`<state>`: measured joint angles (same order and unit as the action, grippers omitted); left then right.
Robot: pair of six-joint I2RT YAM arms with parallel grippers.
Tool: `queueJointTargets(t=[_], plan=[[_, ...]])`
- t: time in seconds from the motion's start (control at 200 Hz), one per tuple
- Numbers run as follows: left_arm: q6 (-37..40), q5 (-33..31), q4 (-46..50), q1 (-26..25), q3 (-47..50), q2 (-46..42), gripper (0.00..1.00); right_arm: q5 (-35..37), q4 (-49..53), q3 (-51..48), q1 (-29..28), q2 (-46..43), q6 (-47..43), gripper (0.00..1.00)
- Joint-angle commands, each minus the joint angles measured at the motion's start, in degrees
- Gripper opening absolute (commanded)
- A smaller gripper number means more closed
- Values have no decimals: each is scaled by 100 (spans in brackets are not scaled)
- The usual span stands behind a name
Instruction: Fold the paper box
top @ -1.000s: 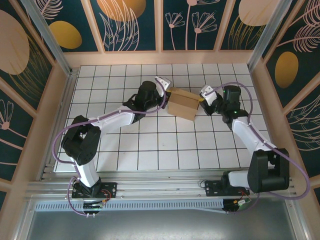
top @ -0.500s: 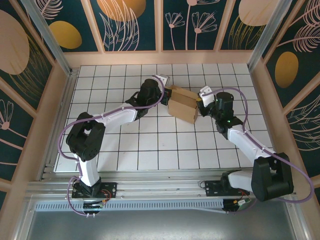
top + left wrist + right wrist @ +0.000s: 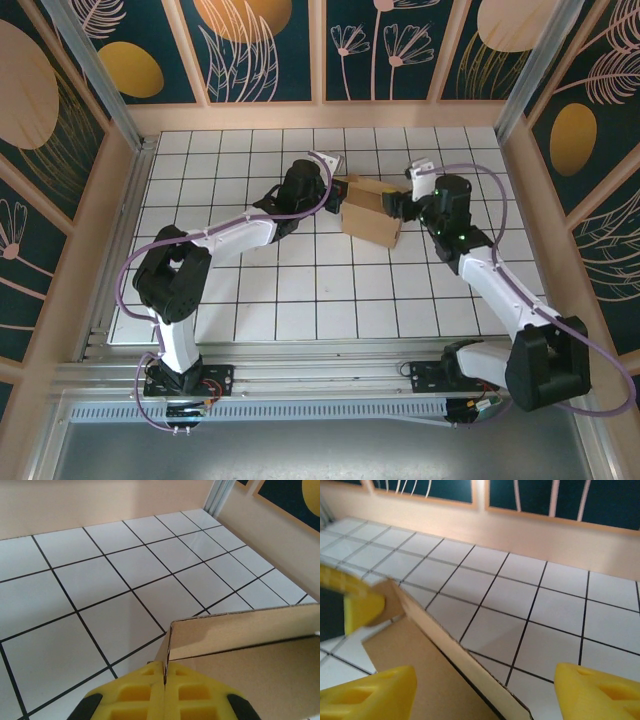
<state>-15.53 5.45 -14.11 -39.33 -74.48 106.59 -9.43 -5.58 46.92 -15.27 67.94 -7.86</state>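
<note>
Left claw [image 3: 164, 675] pinches the paper box [image 3: 372, 215] at 9 o'clock; right claw [image 3: 485, 690] at 3 o'clock is open, maybe not touching.

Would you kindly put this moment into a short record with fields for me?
object: paper box, brown cardboard, partly folded
place: far middle of the gridded table, between the two grippers
left gripper: shut on a thin cardboard edge of the box
right gripper: open, its fingers standing either side of a box panel, not clamping it
task state: folding not yet finished
</note>
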Motion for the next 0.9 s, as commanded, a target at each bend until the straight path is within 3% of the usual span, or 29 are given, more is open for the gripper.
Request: queueJointTargets(t=[0.0, 0.1, 0.215, 0.345, 0.546, 0.676, 0.896], plan=[[108, -93, 659, -39, 95, -206, 0, 21, 1145, 583, 232, -193, 939, 75], [203, -165, 773, -38, 75, -254, 0, -1100, 1990, 905, 809, -72, 1101, 75], [244, -103, 792, -39, 30, -258, 0, -2531, 2729, 1259, 1644, 342, 557, 73], [182, 18, 744, -36, -51, -221, 0, -2788, 2659, 1404, 1779, 617, -213, 86], [156, 140, 741, -34, -203, -93, 0, -2907, 1818, 1506, 1896, 1088, -1158, 79], [139, 177, 716, -37, -257, -34, 0, -3892, 1831, 1965, 2208, 1786, -2113, 74], [129, 271, 760, -33, -409, 66, 0, -5249, 2137, 2768, 2617, 2752, -3199, 75]])
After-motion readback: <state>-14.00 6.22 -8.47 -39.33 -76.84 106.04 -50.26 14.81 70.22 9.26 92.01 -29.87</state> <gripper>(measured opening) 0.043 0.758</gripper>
